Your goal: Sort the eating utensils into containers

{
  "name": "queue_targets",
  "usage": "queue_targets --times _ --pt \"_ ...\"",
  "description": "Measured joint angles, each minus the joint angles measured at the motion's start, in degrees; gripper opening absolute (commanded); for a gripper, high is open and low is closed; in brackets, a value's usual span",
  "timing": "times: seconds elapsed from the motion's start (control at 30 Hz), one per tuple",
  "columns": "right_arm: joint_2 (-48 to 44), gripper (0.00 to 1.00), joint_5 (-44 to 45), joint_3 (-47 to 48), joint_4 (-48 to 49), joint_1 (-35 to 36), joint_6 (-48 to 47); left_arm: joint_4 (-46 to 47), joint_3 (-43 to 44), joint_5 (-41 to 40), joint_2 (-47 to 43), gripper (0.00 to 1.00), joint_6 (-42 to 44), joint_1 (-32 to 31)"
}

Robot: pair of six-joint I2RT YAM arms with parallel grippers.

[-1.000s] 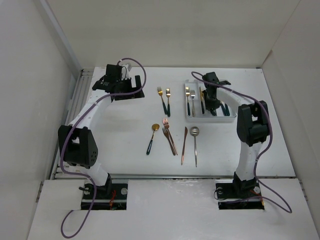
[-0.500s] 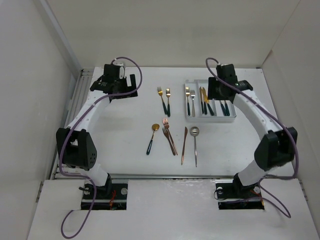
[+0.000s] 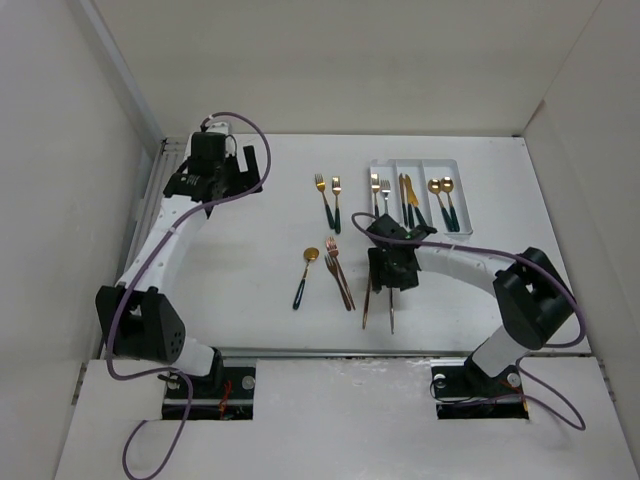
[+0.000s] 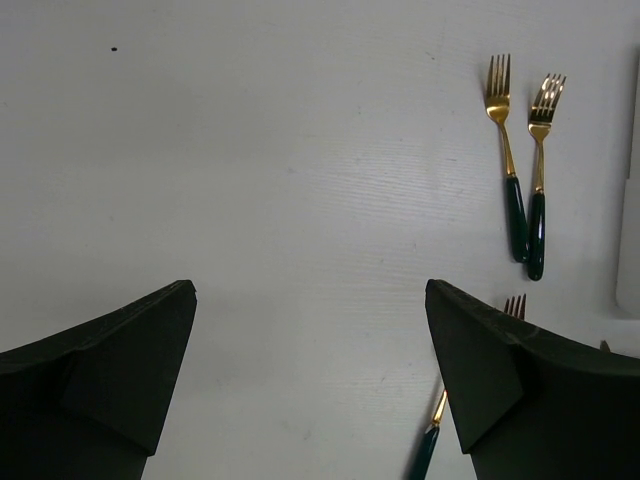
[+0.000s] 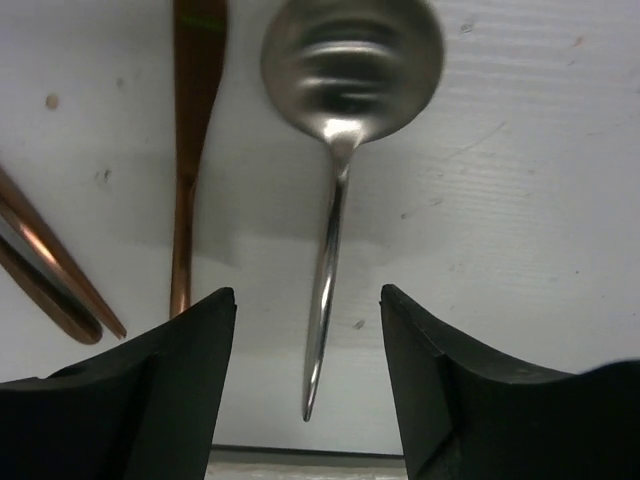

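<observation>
The white tray (image 3: 412,161) at the back right holds a gold fork and a silver fork in its left compartment, knives in the middle one and two gold spoons (image 3: 441,192) in the right one. On the table lie two gold forks (image 3: 330,200), a gold spoon with a dark handle (image 3: 305,272), copper forks (image 3: 338,272), a copper knife (image 3: 366,305) and a silver spoon (image 3: 391,312). My right gripper (image 3: 390,272) is open low over the silver spoon (image 5: 338,190), its fingers (image 5: 200,340) either side of the handle. The copper knife (image 5: 190,150) lies just left of it. My left gripper (image 3: 245,172) is open and empty.
White walls close in the table on the left, back and right. In the left wrist view my left gripper (image 4: 310,290) hangs above bare table, with the two gold forks (image 4: 520,170) ahead on the right and the tray's edge (image 4: 630,200) at the far right.
My right arm has swung from above the tray down to the silver spoon at the table's middle, which uncovers the tray's right compartment. My left gripper has drifted a little left.
</observation>
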Motion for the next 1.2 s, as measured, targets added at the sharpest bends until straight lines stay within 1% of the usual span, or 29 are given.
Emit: queue_targets --times 0.1,0.2,0.43,0.47,0.53,0.57,0.6,0.63,0.67,0.9,1.03,1.13,1.2 --pt "-0.02 0.59 2.62 -0.85 1.18 -0.57 2.82 0.11 -1.60 0.52 -1.86 0.99 -0.02 0.57" --pt "-0.02 0.57 4.42 -2.14 1.53 -0.92 4.39 0.26 -3.15 1.40 -3.80 0.99 -0.17 1.92" --pt "0.52 0.47 4.39 -3.63 3.61 -0.92 5.62 0.48 -4.04 1.86 -6.47 0.99 -0.44 3.08" --pt "0.79 0.39 4.37 -3.45 3.87 -0.92 5.75 0.46 -4.07 1.99 -6.75 0.99 -0.42 3.08" --pt "1.46 0.31 4.26 -2.82 4.44 -0.92 6.08 0.61 -4.28 2.16 -7.43 0.99 -0.44 3.06" --pt "1.77 0.22 4.33 -2.47 4.76 -0.92 6.16 0.70 -4.50 2.19 -7.76 0.99 -0.44 3.08" --pt "2.01 0.16 4.39 -2.25 5.09 -0.92 6.12 0.76 -4.76 2.19 -8.07 0.99 -0.44 3.08" --pt "2.14 0.05 4.50 -2.12 5.38 -0.92 6.08 0.72 -4.83 2.21 -8.24 0.99 -0.44 3.08" --pt "2.16 0.00 4.57 -2.10 5.49 -0.92 6.12 0.85 -4.87 2.21 -8.33 0.99 -0.44 3.08" --pt "1.92 0.00 5.51 -2.08 5.07 -0.68 6.25 1.14 -5.66 2.93 -8.41 0.99 -0.44 3.08" --pt "0.66 0.00 7.63 -0.72 1.75 0.24 4.85 1.57 -6.29 3.23 -8.68 1.00 -0.72 3.10" --pt "-4.35 0.00 9.73 3.26 -0.48 0.92 0.76 1.77 -7.23 3.50 -8.79 1.00 -1.60 3.41" --pt "-8.90 0.00 11.72 8.39 -0.48 0.76 -4.07 1.70 -7.54 3.48 -8.76 1.00 -1.99 3.74"
